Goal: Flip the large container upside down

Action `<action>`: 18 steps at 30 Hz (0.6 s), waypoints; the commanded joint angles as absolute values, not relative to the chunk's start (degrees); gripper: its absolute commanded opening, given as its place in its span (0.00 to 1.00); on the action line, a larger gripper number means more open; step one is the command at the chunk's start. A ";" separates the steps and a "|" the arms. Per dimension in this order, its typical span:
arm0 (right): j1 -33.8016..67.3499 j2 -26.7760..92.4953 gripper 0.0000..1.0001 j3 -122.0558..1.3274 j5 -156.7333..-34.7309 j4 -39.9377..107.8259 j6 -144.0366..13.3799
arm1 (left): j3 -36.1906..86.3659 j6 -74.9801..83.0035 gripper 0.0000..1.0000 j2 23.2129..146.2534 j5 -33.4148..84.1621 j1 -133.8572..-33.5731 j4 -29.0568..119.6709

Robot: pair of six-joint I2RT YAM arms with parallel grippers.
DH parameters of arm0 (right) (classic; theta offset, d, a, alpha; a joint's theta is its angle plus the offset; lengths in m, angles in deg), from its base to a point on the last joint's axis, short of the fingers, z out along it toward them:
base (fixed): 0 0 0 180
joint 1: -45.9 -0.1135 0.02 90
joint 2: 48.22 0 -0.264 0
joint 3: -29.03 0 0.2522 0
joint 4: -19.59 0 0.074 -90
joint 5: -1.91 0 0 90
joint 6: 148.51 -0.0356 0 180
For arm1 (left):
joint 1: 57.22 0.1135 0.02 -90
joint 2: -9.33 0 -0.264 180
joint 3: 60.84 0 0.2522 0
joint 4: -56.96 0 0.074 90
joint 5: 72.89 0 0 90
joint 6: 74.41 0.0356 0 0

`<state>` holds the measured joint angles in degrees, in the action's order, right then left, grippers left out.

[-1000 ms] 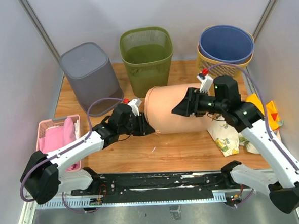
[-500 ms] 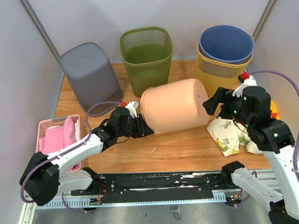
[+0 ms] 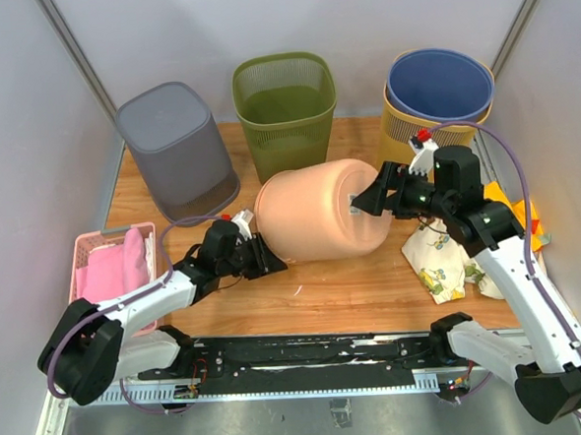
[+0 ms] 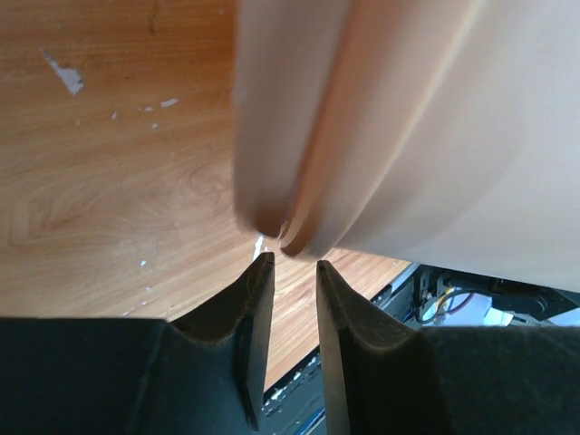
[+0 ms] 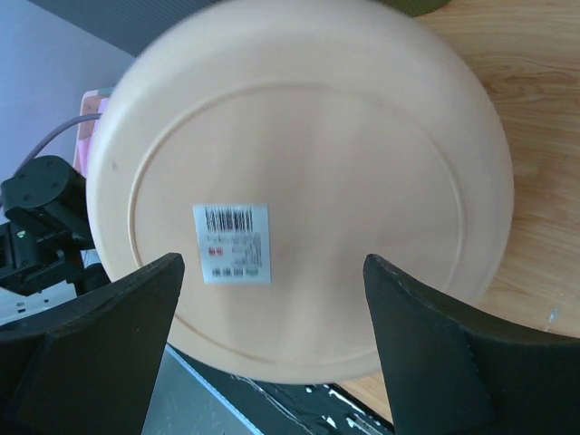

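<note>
The large peach container (image 3: 315, 211) lies on its side on the wooden table, mouth to the left and base to the right. My left gripper (image 3: 261, 259) is low at its lower left rim. In the left wrist view the fingers (image 4: 258, 299) stand a narrow gap apart, and the container's rim (image 4: 294, 240) sits just beyond their tips, not between them. My right gripper (image 3: 364, 201) is wide open and faces the container's base (image 5: 299, 181), which carries a barcode label (image 5: 234, 243). Its fingers (image 5: 136, 308) hold nothing.
A grey bin (image 3: 176, 146) and a green mesh basket (image 3: 284, 104) stand behind the container. A blue bin (image 3: 438, 85) sits nested in a yellow basket (image 3: 404, 141) at back right. A pink basket (image 3: 87, 252) with cloth is at left. Patterned cloth (image 3: 436, 263) lies at right.
The container has shifted left and its base has lifted. My right gripper drew back to the right, then returned to the base. My left gripper moved left and lower along the rim.
</note>
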<state>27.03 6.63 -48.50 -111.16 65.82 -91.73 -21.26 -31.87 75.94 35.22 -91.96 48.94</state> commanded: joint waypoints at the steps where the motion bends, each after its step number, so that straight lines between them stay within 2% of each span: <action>1: 26.83 6.56 0.82 -49.00 -115.60 62.09 -92.09 | -23.42 -32.85 0.31 75.76 34.88 -91.26 50.13; 9: 26.83 7.44 0.82 -52.88 -113.19 64.98 -87.95 | -25.42 -33.93 0.34 75.12 34.61 -89.95 50.34; 18: 24.47 8.43 0.82 -48.07 -117.52 58.19 -93.61 | -24.45 -32.90 0.37 75.11 34.73 -89.74 49.47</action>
<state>26.18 8.49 -49.28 -115.12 62.36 -91.05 -24.91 -33.77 75.89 34.83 -90.01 49.14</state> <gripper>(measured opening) 0.825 0.352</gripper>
